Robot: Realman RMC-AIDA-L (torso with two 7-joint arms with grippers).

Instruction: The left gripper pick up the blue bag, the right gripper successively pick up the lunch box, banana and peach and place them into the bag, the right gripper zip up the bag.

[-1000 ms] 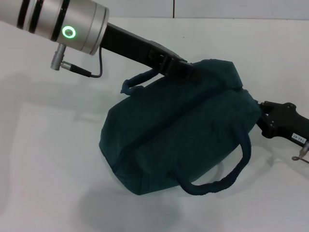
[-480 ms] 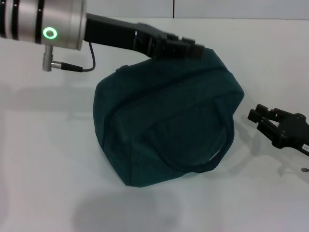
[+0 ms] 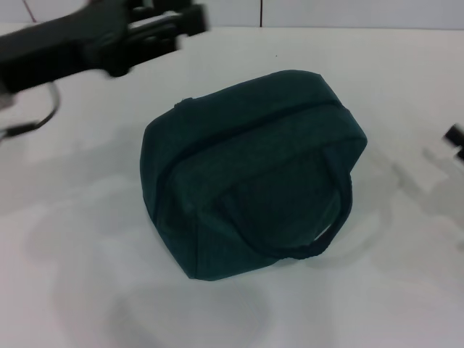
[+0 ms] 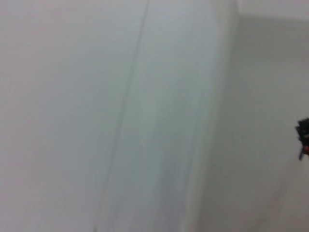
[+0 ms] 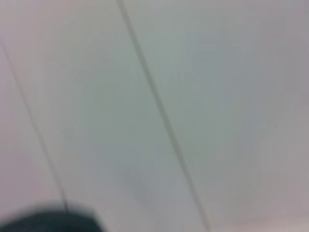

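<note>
Both arms sit clear of the bag (image 3: 250, 174), which rests alone mid-table (image 3: 406, 290), zipped, handle draped down its near side; I read packing as finished. My left gripper (image 3: 163, 22) is up at the far left, the right gripper (image 3: 455, 138) barely shows at the right edge; I cannot tell how wide either stands.

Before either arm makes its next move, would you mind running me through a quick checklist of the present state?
1. Blue bag resting on the table: ok.
2. Bag zipped shut along its top: ok.
3. Left gripper apart from the bag, up at the far left: ok.
4. Right gripper apart from the bag, at the right edge of the head view: ok.
5. Lunch box, banana, peach inside: cannot tell.
</note>
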